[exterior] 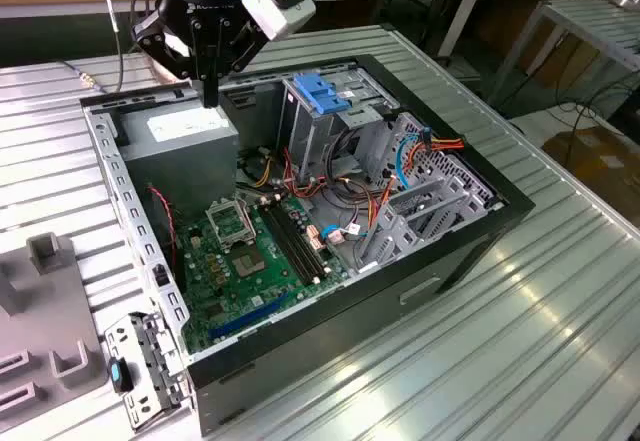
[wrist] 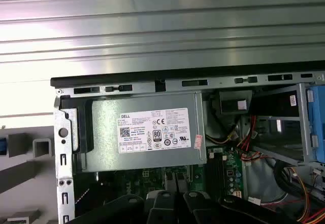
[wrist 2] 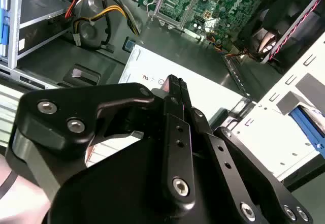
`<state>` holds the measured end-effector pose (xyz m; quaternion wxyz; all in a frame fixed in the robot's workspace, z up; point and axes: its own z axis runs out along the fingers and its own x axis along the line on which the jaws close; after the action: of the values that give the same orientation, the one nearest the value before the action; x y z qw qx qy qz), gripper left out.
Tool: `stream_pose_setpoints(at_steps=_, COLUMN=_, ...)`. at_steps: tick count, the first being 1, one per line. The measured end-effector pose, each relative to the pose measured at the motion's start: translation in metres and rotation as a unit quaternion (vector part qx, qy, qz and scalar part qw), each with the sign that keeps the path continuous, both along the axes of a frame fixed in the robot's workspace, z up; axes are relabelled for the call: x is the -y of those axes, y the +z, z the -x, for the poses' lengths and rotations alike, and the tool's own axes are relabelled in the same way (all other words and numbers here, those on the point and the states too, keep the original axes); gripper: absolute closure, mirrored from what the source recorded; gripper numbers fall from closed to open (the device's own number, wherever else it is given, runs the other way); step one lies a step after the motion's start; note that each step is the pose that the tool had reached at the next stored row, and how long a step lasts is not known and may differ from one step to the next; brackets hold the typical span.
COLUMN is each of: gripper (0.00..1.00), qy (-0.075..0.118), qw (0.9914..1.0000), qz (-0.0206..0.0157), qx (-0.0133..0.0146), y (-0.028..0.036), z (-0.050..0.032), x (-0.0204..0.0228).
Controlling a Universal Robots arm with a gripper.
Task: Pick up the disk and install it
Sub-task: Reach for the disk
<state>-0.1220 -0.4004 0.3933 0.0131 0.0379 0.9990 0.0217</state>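
The disk is out of view. My gripper (exterior: 210,99) hangs over the open computer case (exterior: 480,196), just above the grey power-supply box (exterior: 185,133) at the case's back corner on the exterior view's left. Its black fingers are shut together with nothing between them; in the second wrist view the gripper (wrist 2: 175,84) points down at the box's white sticker (wrist 2: 213,89). The metal drive cage with a blue handle (exterior: 322,96) stands to the exterior view's right of the gripper, inside the case.
The green motherboard (exterior: 245,256) and loose coloured cables (exterior: 360,206) fill the case floor. A grey fixture (exterior: 40,291) and a metal bracket with a blue clip (exterior: 140,371) lie on the ribbed table (exterior: 560,341) on the exterior view's left. A blue strip (wrist 2: 310,125) shows beyond the case wall.
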Motion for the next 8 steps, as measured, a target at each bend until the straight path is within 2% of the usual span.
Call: stream_pose_setpoints(at_steps=8, gripper=0.85, qy=0.000, qw=1.00000, qz=0.0000, qx=0.0000, y=-0.0001, z=0.0038, x=0.0000)
